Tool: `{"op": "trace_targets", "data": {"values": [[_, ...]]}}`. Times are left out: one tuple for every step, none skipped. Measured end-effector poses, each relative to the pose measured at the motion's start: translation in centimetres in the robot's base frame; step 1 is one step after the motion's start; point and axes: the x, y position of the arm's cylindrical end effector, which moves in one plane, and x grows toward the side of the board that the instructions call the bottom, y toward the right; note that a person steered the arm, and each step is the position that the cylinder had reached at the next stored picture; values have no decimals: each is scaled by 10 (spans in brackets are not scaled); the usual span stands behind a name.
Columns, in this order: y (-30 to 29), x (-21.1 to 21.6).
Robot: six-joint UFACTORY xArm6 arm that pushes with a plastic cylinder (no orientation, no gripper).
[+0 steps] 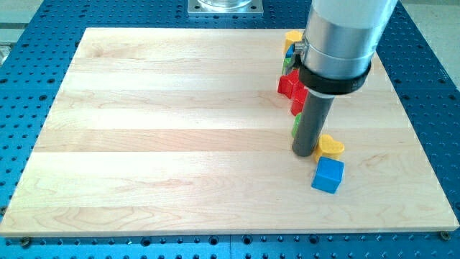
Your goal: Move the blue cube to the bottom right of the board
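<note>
The blue cube (328, 175) lies on the wooden board (172, 144) toward the view's lower right. A yellow block (331, 147) touches its upper edge. My tip (305, 152) rests on the board just left of the yellow block and up-left of the blue cube, a small gap away from the cube. The rod and the silver arm above it hide part of the blocks behind.
A red block (290, 85) sits above my tip, with a green block (296, 126) peeking out at the rod's left side. At the view's top right, a yellow block (292, 36), a blue block (288, 52) and a green block (287, 63) cluster beside the arm.
</note>
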Motion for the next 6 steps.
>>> {"op": "trace_targets", "data": {"values": [[-3, 3], [-11, 29], [1, 30], [4, 39], [6, 51], [6, 64]]}}
